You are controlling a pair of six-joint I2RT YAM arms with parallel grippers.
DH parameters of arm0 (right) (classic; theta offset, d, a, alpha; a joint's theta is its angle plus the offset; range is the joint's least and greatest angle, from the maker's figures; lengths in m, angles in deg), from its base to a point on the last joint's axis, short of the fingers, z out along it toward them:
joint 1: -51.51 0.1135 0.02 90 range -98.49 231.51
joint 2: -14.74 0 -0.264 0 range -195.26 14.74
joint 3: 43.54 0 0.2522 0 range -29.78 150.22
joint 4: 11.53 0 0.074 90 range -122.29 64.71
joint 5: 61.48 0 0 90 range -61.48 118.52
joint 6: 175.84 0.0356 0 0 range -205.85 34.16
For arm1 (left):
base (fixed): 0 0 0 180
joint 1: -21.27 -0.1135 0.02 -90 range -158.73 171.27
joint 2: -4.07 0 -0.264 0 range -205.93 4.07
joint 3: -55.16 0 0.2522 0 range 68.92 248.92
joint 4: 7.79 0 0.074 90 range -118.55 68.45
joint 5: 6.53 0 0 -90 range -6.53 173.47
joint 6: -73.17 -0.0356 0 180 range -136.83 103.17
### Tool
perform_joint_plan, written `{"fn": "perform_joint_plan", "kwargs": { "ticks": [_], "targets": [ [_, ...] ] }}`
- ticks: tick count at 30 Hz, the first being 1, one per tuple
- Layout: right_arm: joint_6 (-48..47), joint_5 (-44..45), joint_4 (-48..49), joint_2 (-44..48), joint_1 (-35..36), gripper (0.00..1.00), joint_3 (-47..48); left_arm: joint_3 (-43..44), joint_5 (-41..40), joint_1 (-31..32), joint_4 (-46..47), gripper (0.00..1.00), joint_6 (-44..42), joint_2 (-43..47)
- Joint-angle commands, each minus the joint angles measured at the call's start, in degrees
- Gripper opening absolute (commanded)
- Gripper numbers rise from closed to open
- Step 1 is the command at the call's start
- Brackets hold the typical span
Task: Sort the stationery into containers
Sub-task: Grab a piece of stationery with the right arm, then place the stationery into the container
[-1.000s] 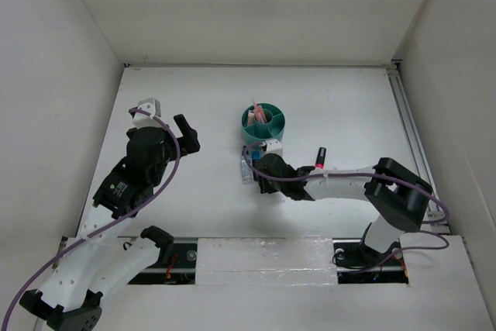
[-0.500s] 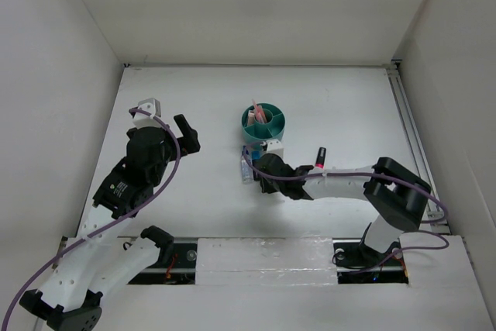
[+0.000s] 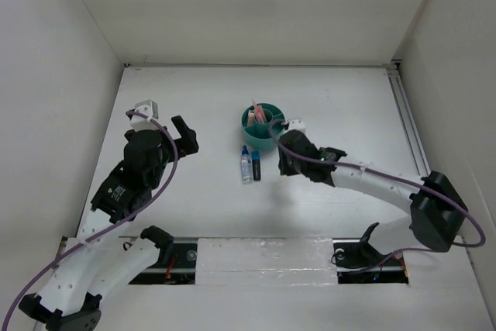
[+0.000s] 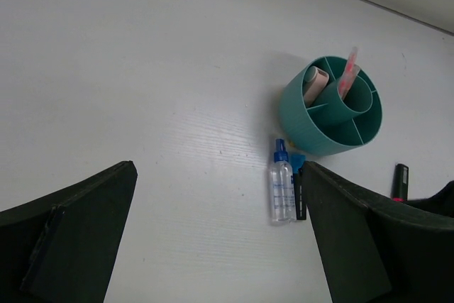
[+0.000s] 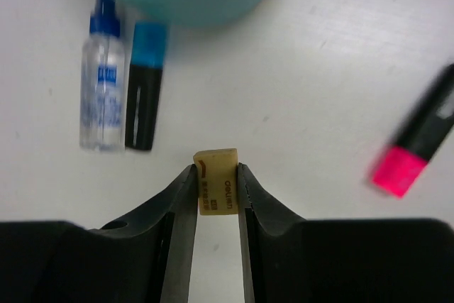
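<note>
Tan block [image 5: 216, 191] sits pinched in the right gripper [image 5: 216, 169], just beside the teal organizer [image 3: 258, 142]; a clean drop likely needs a lift over the rim and release above a ring compartment. Left gripper [image 4: 216, 243] hangs spread, well away from it.

A robot lab cell: bare white walls [image 3: 256, 5] enclosing a white table [image 3: 349, 106].

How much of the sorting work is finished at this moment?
Done: pink pencils stand in the teal organizer. In hand: the right tool is shut on the tan block. Left: the blue-capped clear bottle, dark marker and pink highlighter lie on the table.
</note>
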Motion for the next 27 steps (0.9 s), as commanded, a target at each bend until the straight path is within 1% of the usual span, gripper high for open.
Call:
{"fn": "perform_joint_plan", "kwargs": {
  "ticks": [1, 3, 4, 5, 6, 7, 8, 10, 12, 13, 14, 15, 17, 18, 21, 23, 27],
  "targets": [
    [-9.5, -1.4, 1.1, 3.1, -6.2, 0.00, 5.7, -0.8, -1.8, 0.0, 2.0, 1.00, 0.2, 1.3],
    [-15.4, -3.4, 3.8, 3.6, -10.5, 0.00, 8.8, -1.4, -1.8, 0.0, 2.0, 1.00, 0.8, 1.8],
    [-17.1, -7.5, 5.2, 3.6, -12.0, 0.00, 9.6, -1.4, -1.8, 0.0, 2.0, 1.00, 0.8, 2.4],
    [-17.9, -9.3, 5.8, 3.6, -15.3, 0.00, 10.7, -1.4, -1.8, 0.0, 2.5, 1.00, 0.8, 2.4],
    [-19.6, -12.7, 5.8, 2.5, -16.9, 0.00, 13.9, -1.4, -1.8, 0.0, 2.5, 1.00, 0.8, 2.4],
    [-20.7, -12.8, 5.8, 1.9, -18.2, 0.00, 15.4, -1.4, -1.8, 0.0, 2.5, 1.00, 0.8, 2.4],
    [-21.7, -15.9, 6.9, 1.2, -20.2, 0.00, 16.8, -1.4, -1.8, 0.0, 2.5, 1.00, 0.8, 2.4],
    [-25.4, -18.4, 8.0, -2.2, -21.4, 0.00, 21.4, -1.9, -1.8, 0.0, 2.5, 1.00, 0.8, 2.4],
    [-28.4, -23.2, 8.0, -5.4, -22.4, 0.00, 24.7, -1.9, -1.3, 0.0, 2.5, 1.00, 0.8, 2.4],
    [-30.4, -26.0, 8.0, -7.2, -23.2, 0.00, 28.1, -1.9, -1.3, 0.0, 2.5, 1.00, 0.8, 2.4],
    [-34.7, -28.7, 8.0, -10.3, -23.2, 0.00, 29.3, -1.9, -1.3, 0.0, 2.5, 1.00, 0.8, 2.4],
    [-36.2, -33.5, 8.0, -11.7, -23.2, 0.00, 30.2, -1.9, -1.3, 0.0, 3.0, 1.00, 0.8, 2.4],
    [-39.4, -35.6, 6.5, -15.3, -23.2, 0.00, 33.7, -1.9, -1.3, 0.0, 3.0, 1.00, 0.8, 3.0],
    [-40.2, -37.4, 6.5, -16.3, -23.7, 0.00, 34.9, -1.9, -1.3, 0.0, 3.0, 1.00, 0.8, 3.0],
    [-40.3, -38.3, 6.5, -19.7, -25.5, 0.00, 37.4, -1.9, -0.8, 0.0, 3.0, 1.00, 0.8, 3.0],
    [-40.3, -41.7, 7.1, -21.3, -26.6, 0.00, 39.1, -1.9, -0.8, 0.0, 3.0, 1.00, 0.2, 3.0],
    [-40.8, -42.9, 7.1, -24.8, -27.3, 0.00, 41.7, -1.9, -0.3, 0.0, 3.0, 1.00, 0.2, 3.0]
  ]
}}
